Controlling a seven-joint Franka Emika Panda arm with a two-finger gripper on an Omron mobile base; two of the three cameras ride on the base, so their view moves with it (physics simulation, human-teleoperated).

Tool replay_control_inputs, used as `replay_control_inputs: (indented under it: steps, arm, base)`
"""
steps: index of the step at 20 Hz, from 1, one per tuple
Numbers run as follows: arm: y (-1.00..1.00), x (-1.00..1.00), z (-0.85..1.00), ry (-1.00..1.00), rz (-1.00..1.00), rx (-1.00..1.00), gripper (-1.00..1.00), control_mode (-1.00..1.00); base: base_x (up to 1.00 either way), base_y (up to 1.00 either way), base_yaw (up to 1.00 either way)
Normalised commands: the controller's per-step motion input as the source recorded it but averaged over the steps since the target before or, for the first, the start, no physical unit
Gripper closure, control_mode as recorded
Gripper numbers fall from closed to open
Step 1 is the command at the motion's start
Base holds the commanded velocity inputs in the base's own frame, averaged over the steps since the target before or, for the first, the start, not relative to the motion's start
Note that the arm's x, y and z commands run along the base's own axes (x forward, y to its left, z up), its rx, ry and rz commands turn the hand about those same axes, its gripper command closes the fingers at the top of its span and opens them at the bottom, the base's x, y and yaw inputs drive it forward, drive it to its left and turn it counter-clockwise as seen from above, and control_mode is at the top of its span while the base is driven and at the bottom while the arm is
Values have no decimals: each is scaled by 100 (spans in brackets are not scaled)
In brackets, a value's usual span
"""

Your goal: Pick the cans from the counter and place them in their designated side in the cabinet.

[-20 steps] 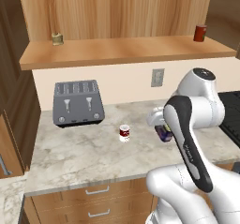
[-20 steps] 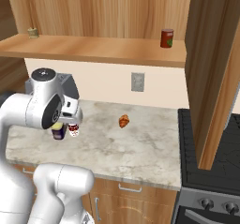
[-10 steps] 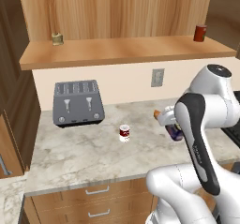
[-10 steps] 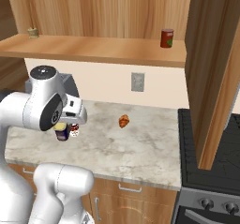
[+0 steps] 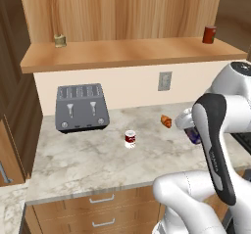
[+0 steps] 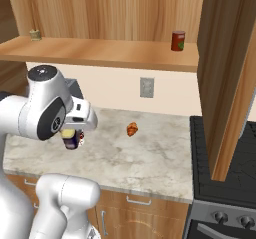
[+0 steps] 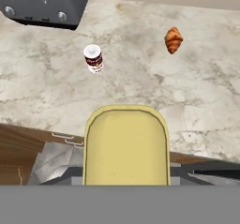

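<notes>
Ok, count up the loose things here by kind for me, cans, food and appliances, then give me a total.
Cans: 4, blue can in the gripper, red-and-white can on the counter, dark red can and olive can on the shelf.
Croissants: 1.
Toasters: 1.
Total: 6.

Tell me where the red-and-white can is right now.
The red-and-white can stands upright on the counter in the left base view, in front and to the right of the toaster, left of the croissant.
</notes>
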Motion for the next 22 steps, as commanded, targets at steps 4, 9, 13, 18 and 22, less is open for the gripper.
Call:
replay_control_inputs:
  steps: [4,9,13,18,22]
  arm:
    - [-24,-13,23,-5,0,-5,100,-100]
    - [-25,-8,21,-4,0,-4,100,-100]
    - [-26,-7,20,-3,0,-3,100,-100]
    - [-24,-6,19,0,0,-2,100,-100]
    - [-18,-4,21,-3,0,-3,100,-100]
  base:
    - [0,0,0]
    - [0,0,0]
    - [0,0,0]
    - [0,0,0]
    - [0,0,0]
